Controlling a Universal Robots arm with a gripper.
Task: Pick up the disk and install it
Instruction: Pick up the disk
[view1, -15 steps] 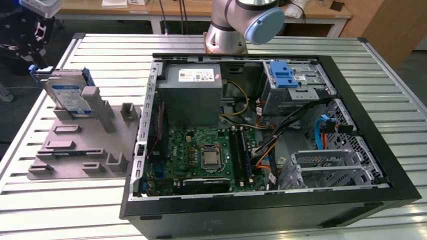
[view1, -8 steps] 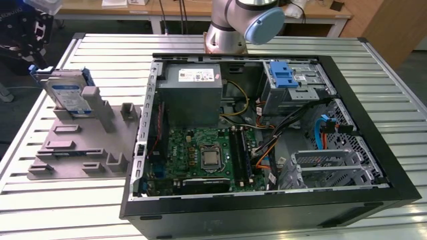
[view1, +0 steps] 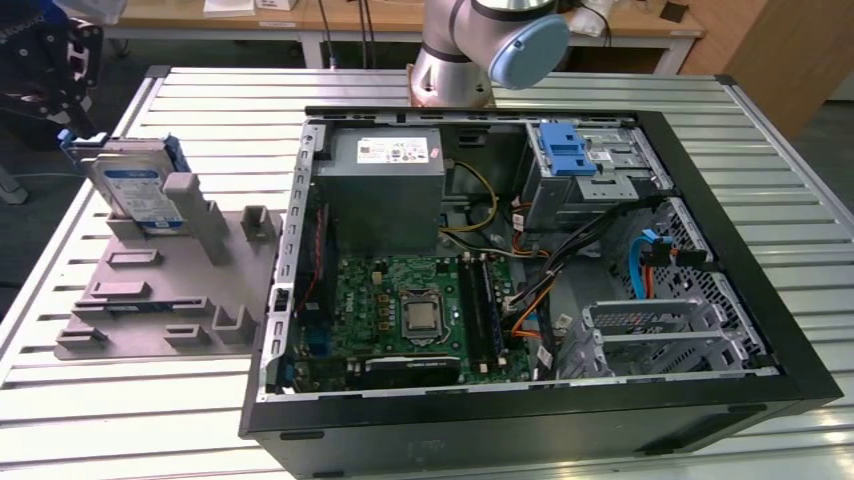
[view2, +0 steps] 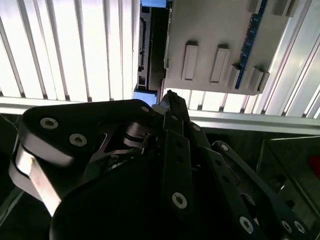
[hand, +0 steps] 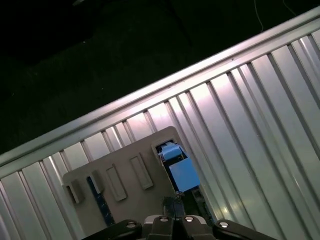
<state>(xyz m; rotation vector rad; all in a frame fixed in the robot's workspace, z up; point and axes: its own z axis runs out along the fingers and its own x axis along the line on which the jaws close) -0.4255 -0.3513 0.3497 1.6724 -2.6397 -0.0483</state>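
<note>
Disk upright on edge in slot of grey holder, near table edge on the exterior view's left, toward far corner. Well apart from open computer case mid-table. Not yet lifted, not yet installed. Seen from above in both wrist views, edge-on, lower part sunk in holder.

Claw clenched on nothing, tips meeting, hanging above holder end near disk, not touching it; same in second wrist view.

Handling, judged: stiff metal body, no give, dense and fairly heavy for its size. Smooth flat faces, likely slippery under hard pads, so firm squeeze needed. Shock-sensitive inside, so no knocks against holder walls or case frame. Blue rails along edges plastic, thinner, likely to flex or pop off if squeezed.

Where to take hold, judged: across the two broad faces, at the exposed upper part, centred along the length to stop tipping. Label face fine to press. Better not by the rails, better not at a corner. Straight pull out of slot, no twisting, since slot walls hug both faces.
</note>
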